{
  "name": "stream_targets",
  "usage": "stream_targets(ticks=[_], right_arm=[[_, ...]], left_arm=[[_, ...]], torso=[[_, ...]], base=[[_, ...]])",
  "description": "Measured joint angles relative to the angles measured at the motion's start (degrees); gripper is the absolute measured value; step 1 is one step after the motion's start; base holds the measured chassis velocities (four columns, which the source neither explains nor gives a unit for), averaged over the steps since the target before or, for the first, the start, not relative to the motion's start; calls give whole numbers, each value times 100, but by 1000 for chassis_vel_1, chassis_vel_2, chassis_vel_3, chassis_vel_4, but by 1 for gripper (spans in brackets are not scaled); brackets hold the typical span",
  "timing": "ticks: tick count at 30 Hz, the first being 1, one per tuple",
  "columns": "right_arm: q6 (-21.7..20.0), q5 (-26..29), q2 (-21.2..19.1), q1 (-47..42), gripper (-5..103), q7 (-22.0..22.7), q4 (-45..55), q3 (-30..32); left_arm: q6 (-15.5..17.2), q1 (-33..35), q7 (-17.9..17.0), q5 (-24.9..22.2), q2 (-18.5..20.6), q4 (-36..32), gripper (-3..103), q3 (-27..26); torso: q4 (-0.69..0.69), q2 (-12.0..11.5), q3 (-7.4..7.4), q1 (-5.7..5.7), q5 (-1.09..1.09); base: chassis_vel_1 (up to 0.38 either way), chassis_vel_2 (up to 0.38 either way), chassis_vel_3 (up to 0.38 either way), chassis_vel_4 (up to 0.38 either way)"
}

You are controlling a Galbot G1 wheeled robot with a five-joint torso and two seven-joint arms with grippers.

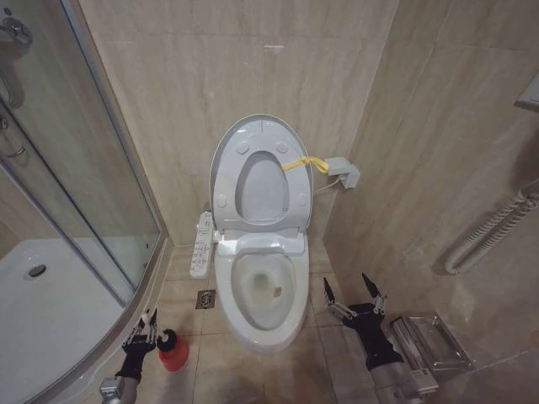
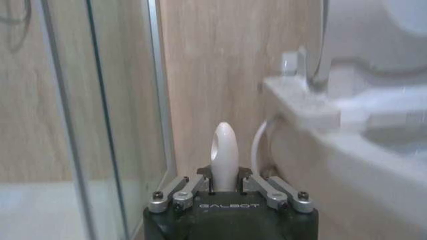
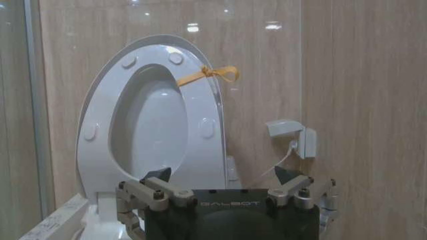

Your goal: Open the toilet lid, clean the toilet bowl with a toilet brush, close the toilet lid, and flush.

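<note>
White toilet lid (image 1: 257, 168) stands raised; your left gripper (image 1: 141, 330) grasps the toilet brush (image 2: 224, 156) handle, your right gripper (image 1: 355, 296) hangs released beside the toilet bowl (image 1: 263, 290).

toilet lid (image 1: 255, 147) raised | toilet bowl (image 1: 263, 290) stained | toilet brush (image 1: 173, 351) left, floor

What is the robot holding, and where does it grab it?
The left gripper is shut on the toilet brush, gripping its white handle near the tip. The right gripper is open and holds nothing.
</note>
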Motion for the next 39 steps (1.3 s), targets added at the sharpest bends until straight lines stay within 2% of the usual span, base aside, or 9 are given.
stream_targets(ticks=[9, 13, 15, 16, 18, 23, 28, 36, 39], right_arm=[[0, 0, 0, 0, 100, 0, 0, 0], [0, 0, 0, 0, 100, 0, 0, 0], [0, 0, 0, 0, 100, 0, 0, 0], [0, 0, 0, 0, 100, 0, 0, 0], [0, 0, 0, 0, 100, 0, 0, 0], [0, 0, -1, 0, 100, 0, 0, 0], [0, 0, 0, 0, 100, 0, 0, 0], [0, 0, 0, 0, 100, 0, 0, 0], [0, 0, 0, 0, 100, 0, 0, 0]], left_arm=[[-18, 364, 42, -90, -149, -897, 22, 43], [166, 896, 197, -270, -204, -1738, 22, 117], [242, 1012, 234, -302, -218, -1949, 22, 125], [366, 1191, 346, -337, -235, -2290, 22, 126], [421, 1267, 435, -346, -237, -2442, 22, 126], [716, 1774, 1211, -357, -208, -3333, 22, 47], [918, 1978, 1434, -403, -181, -3799, 22, 10], [1516, 2222, 2023, -550, -21, -4889, 22, -134], [1625, 2171, 2038, -685, 50, -5013, 22, -132]], torso=[[-1, 0, 0, 0, 0], [0, 0, 0, 0, 1], [1, 0, 0, 0, 1], [0, 0, 0, -1, 1], [1, 0, 0, -1, 1], [0, 0, 0, -1, 1], [0, 0, 0, -1, 0], [0, 0, 0, -1, 0], [0, 0, 0, -1, 1]], base=[[0, 0, 0, 0], [0, 0, 0, 0], [0, 0, 0, 0], [0, 0, 0, 0], [0, 0, 0, 0], [0, 0, 0, 0], [0, 0, 0, 0], [0, 0, 0, 0], [0, 0, 0, 0]])
